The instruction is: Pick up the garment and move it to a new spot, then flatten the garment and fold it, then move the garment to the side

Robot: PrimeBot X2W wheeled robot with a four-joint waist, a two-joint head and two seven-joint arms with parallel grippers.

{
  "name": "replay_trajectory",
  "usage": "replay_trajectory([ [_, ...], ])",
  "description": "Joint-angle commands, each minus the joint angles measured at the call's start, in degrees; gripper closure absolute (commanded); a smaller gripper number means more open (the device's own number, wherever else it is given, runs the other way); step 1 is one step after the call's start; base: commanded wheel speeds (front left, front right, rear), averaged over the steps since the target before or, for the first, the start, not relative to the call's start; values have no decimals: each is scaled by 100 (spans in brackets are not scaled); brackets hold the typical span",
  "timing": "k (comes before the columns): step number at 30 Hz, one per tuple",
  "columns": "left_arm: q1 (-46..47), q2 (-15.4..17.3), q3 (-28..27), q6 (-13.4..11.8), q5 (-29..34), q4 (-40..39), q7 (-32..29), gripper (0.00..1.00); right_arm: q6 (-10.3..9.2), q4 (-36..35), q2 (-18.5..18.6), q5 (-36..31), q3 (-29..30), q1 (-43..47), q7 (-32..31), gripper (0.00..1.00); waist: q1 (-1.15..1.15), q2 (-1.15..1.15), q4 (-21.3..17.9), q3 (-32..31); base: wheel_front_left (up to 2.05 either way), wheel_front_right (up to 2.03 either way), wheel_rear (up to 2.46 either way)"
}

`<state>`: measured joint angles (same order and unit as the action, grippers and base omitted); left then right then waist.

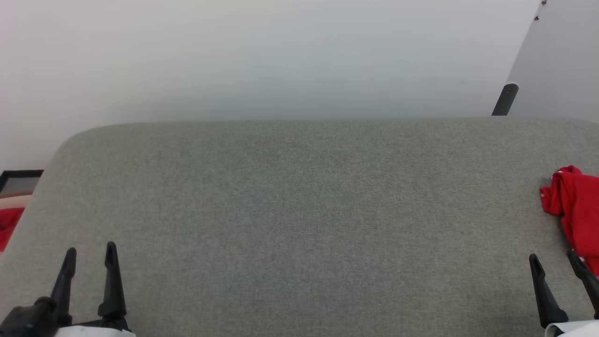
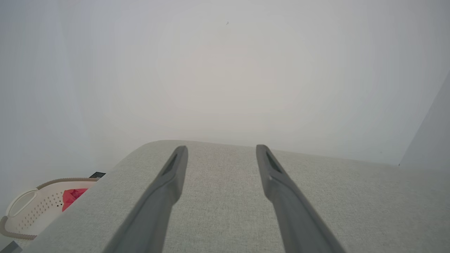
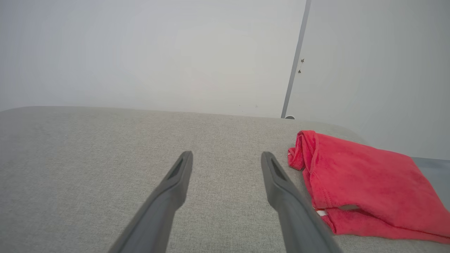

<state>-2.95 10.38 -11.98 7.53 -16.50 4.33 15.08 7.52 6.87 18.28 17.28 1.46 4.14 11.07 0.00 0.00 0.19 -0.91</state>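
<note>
The garment [image 1: 576, 206] is a bright red shirt lying folded in a compact bundle at the right edge of the grey padded table [image 1: 299, 210]. In the right wrist view the garment [image 3: 362, 179] lies just right of my fingers, with a bit of white trim at its near edge. My right gripper [image 1: 552, 255] stands open and empty at the front right, its outer finger close beside the garment; I cannot tell whether it touches. My left gripper [image 1: 90, 248] is open and empty at the front left, far from the garment. Both hover over bare table [image 2: 221, 149] [image 3: 226, 154].
A pale perforated basket [image 2: 31, 211] with a scrap of red cloth [image 2: 72, 196] sits on the floor beyond the table's left edge. A white wall rises behind the table. A dark post [image 1: 505, 99] stands at the back right corner.
</note>
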Motion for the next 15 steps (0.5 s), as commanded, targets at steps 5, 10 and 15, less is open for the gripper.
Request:
replay_trajectory([
  [5,-92,-20,-8,-8,20,-49,2,0,-8,33,-20,36,-30,44,37,0,0,0,13,9,0,0,0],
  [10,-108,19,39,-8,36,9,2,0,-7,85,-5,48,-59,26,63,0,0,0,14,9,0,0,0],
  [15,-87,-68,21,1,26,125,-1,100,1,213,-64,26,-70,14,46,100,0,0,10,10,0,0,0],
])
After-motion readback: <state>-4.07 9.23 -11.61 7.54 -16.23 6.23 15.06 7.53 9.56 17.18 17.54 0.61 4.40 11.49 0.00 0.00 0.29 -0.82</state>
